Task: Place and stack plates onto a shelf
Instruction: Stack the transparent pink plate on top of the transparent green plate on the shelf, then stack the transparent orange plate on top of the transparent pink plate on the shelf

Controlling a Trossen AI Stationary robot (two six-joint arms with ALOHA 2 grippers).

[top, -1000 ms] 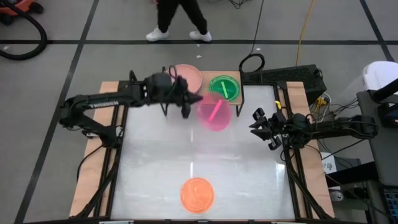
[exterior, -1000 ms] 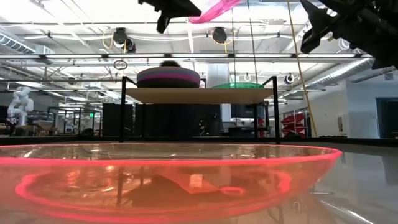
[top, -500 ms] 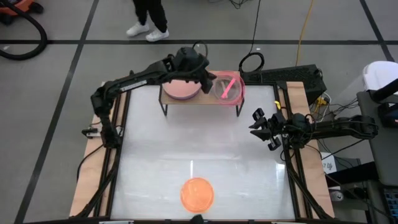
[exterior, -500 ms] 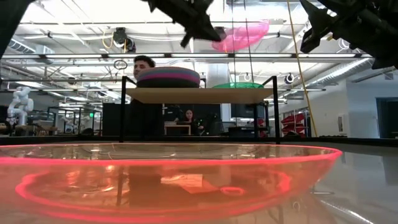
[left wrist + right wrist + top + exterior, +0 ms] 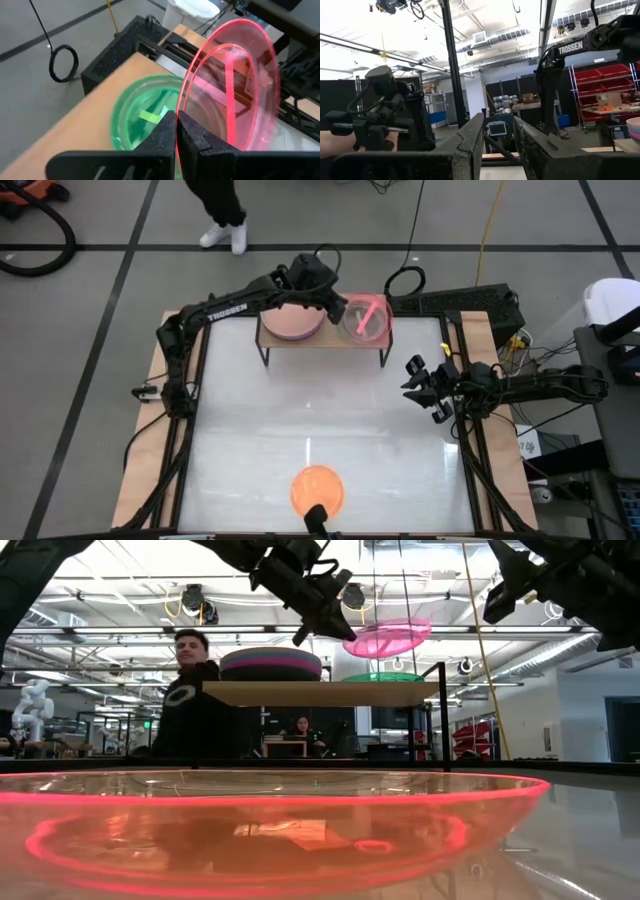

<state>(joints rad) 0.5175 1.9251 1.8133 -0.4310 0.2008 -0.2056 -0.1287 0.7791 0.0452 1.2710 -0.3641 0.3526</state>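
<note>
the left gripper [image 5: 338, 308] pinched the rim of the pink plate [image 5: 387, 638], holding it clear above the green plate [image 5: 145, 115] on the shelf [image 5: 325, 339]. the right gripper [image 5: 418, 388], fingers parted, hung right of the shelf over open table [image 5: 400, 470]. the orange plate [image 5: 317, 490] lay well apart from the shelf, by the table's near edge.

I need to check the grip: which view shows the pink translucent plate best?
The left wrist view: the pink plate is large in it, rim pinched in the left end effector above the green plate. High view shows it over the shelf; low view shows it edge-on; right wrist view misses it.
</note>
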